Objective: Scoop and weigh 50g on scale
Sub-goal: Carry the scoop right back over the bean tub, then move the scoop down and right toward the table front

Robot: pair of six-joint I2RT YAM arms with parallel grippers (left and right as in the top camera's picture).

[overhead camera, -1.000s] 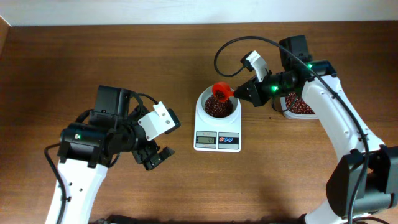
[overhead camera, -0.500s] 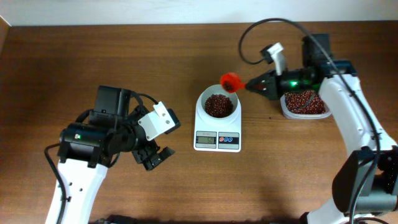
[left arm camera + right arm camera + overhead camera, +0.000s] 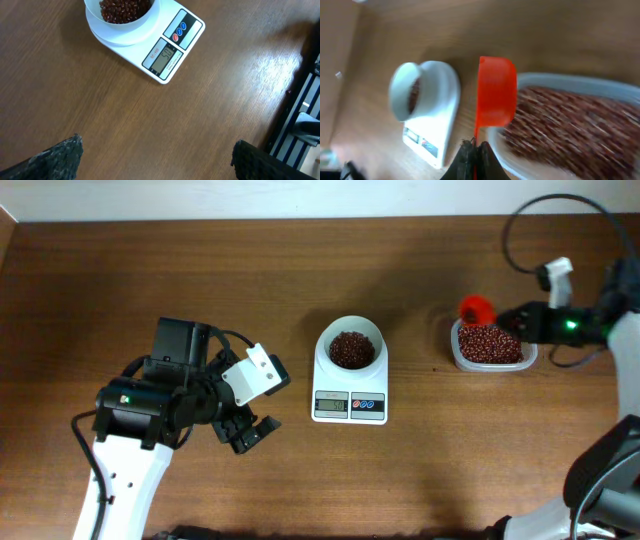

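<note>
Red plastic marks the working end: a small scoop (image 3: pixel 476 309) is pinched by its handle between the pressed-together fingers of the right gripper (image 3: pixel 516 319). It hangs over the far left corner of the clear tub (image 3: pixel 456 362) of red beans (image 3: pixel 490 343) at the right of the table (image 3: pixel 150 270). In the right wrist view the cup is seen from outside, so I cannot tell whether it carries any beans. The scale (image 3: pixel 349 406) sits near the middle of the table, left of the tub and well apart from it, its grey display (image 3: pixel 165 52) towards the near edge. A round white bowl (image 3: pixel 324 340) stands on its platform with beans covering the bottom. Digits show in the left wrist view and read about 50. The left gripper (image 3: pixel 250 432) hovers at the near left with its fingers spread wide over bare wood, holding nothing and apart from the scale. I judge this to be the scooping half of a scoop-and-tip cycle, with the scoop at the supply rather than the bowl. The next move hinges on the reading. If it is short of the target, the scoop should take only a small load and tip it in gently, since a full cup could overshoot. If the target is met, the scoop wants setting down.
</note>
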